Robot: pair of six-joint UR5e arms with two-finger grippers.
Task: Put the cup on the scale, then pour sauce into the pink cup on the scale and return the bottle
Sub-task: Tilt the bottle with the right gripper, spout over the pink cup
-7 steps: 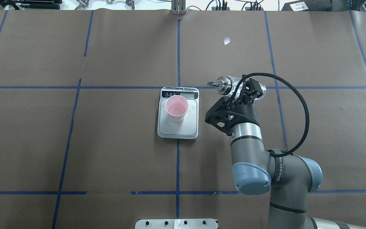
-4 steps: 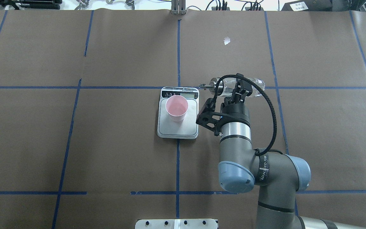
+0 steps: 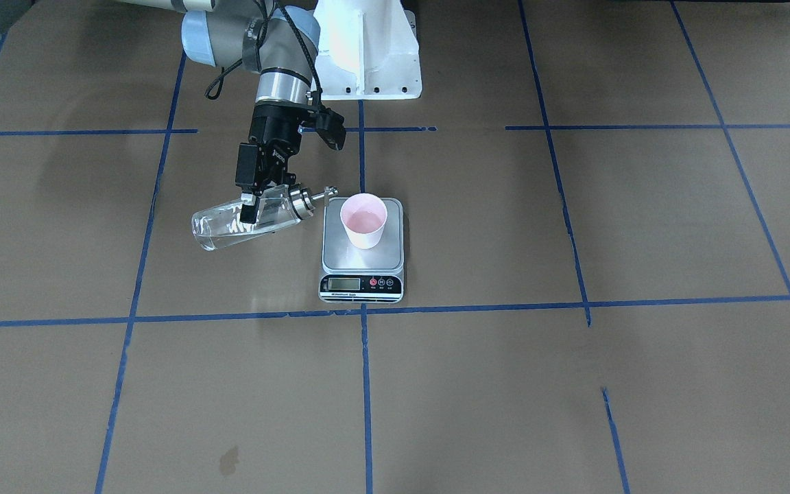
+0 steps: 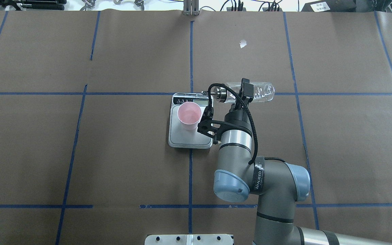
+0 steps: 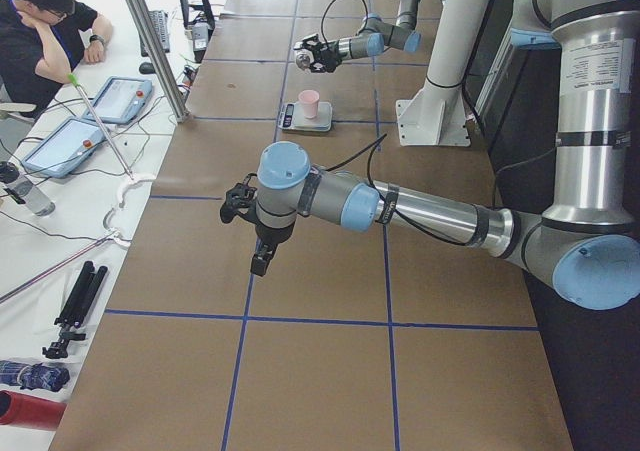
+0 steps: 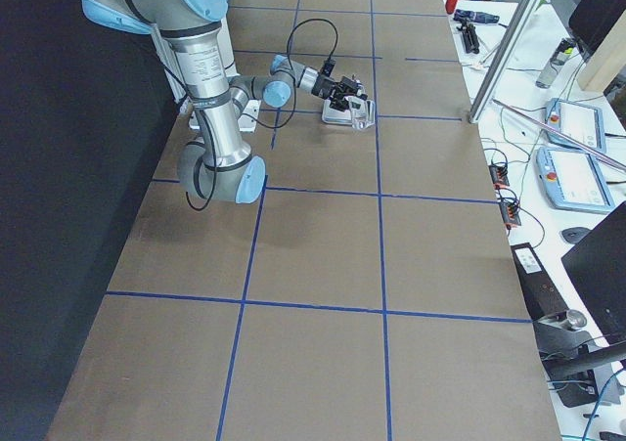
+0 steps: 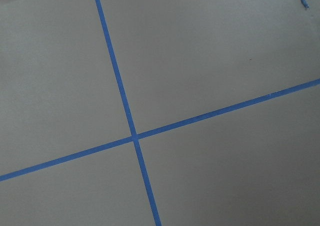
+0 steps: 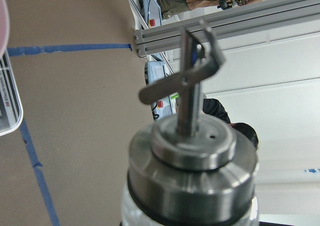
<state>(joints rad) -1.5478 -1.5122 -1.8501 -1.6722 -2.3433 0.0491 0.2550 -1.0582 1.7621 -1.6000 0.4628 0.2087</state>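
Observation:
The pale pink cup (image 4: 189, 115) stands upright on the silver scale (image 4: 191, 136), near its display. My right gripper (image 4: 244, 92) is shut on the clear glass bottle (image 4: 262, 92), which lies nearly level in the air. The bottle's silver cap and thin spout (image 3: 326, 194) point at the cup and stop just short of its rim. Clear sauce (image 3: 220, 233) pools along the low side of the bottle (image 3: 223, 230). The right wrist view is filled by the cap and spout (image 8: 192, 151). My left gripper (image 5: 258, 256) hangs over bare table far from the scale; I cannot tell its state.
The white robot base (image 3: 367, 55) stands behind the scale (image 3: 362, 257). Blue tape lines (image 7: 132, 136) cross the brown table cover. A person (image 5: 40, 21) sits at a side bench with tablets (image 5: 120, 96), beyond a metal post (image 5: 150, 41).
My right arm has swung left toward the scale with the bottle. The bottle has tipped flatter, and its spout now reaches the scale's back right corner beside the cup.

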